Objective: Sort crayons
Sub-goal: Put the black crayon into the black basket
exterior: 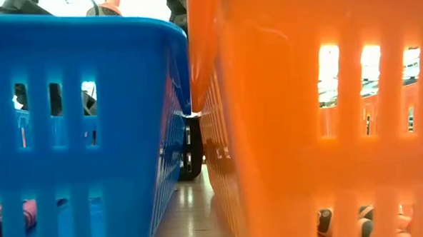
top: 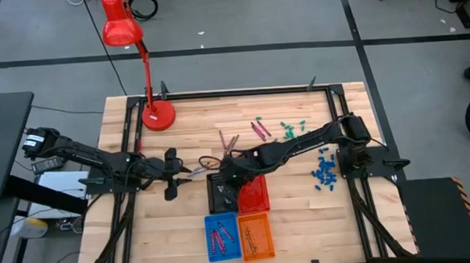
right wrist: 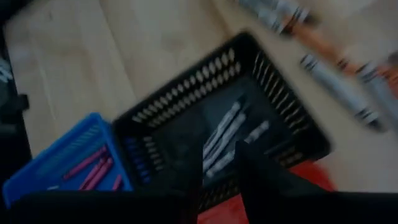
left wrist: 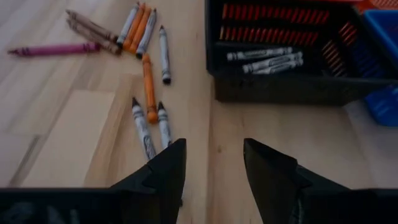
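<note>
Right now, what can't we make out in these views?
- Low view: table and both arms hidden behind the blue basket and orange basket.
- Right wrist view: right gripper blurred; jaw state unclear over the black basket.
- High view: crayons too small to count.

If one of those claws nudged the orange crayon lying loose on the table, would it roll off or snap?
The orange crayon looks round and thin, so a sideways nudge would probably roll it across the smooth wooden table. It seems stiff and light. Being slender, it might snap under a hard squeeze.
</note>
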`<state>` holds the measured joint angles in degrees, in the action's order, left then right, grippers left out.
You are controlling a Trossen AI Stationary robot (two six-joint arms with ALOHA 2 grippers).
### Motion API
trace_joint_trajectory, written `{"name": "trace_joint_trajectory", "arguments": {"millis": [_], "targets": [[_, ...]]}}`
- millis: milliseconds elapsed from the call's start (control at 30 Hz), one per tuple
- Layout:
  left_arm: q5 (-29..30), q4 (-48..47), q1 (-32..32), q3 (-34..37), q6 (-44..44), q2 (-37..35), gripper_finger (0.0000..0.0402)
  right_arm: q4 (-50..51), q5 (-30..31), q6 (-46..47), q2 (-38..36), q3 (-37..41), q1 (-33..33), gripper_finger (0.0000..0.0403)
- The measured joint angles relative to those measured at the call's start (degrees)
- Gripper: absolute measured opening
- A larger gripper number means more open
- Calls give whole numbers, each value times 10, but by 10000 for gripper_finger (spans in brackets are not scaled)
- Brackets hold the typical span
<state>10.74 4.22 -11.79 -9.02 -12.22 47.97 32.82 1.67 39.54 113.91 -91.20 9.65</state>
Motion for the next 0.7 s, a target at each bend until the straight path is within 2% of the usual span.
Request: {"name": "trace_joint_trajectory", "arguments": {"millis": [167, 333, 567, 700], "targets": [[1, -32, 0, 0, -16, 0, 172, -9, 98, -44, -22, 0, 7, 99], [23, -41, 0, 0, -15, 13, 172, -62, 195, -97, -25, 5, 28, 99], [50, 13, 0, 0, 15, 73, 172, -142, 257, -120, -25, 32, 50, 99], [108, 56, 1, 0, 20, 110, 172, -202, 263, -129, -24, 58, 63, 99]]}}
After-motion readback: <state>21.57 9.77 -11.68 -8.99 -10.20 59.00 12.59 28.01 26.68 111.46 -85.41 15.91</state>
